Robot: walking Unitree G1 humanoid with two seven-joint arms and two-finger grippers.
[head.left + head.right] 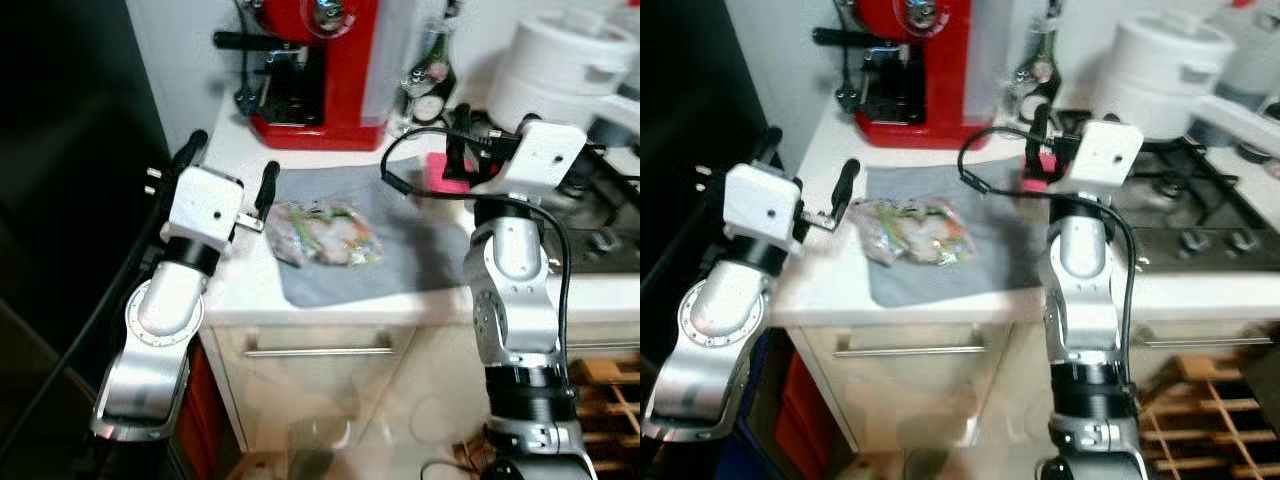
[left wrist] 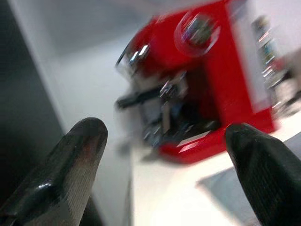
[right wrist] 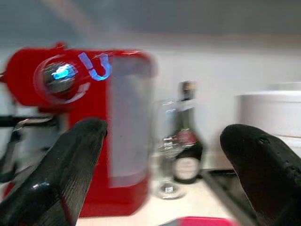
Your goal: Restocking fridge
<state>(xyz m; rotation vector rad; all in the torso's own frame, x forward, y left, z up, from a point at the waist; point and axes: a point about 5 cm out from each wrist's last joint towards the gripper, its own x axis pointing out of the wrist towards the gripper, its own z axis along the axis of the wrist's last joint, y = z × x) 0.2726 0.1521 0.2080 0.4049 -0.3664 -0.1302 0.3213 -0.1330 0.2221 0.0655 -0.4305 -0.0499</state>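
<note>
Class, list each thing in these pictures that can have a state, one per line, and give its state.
Left end effector: open, holding nothing.
Right end effector: open, holding nothing.
Clear food bag: lying flat on the grey mat.
Dark bottle: upright.
Wine glass: upright.
Drawer: closed.

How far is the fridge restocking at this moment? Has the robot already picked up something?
Nothing looks done yet. The food bag lies on the grey mat on the counter, not held. In hand: both hands are raised and open, the left hand just beside the bag, the right hand near the pink item next to the stove. Left: gripping the bag and carrying it to the fridge.
</note>
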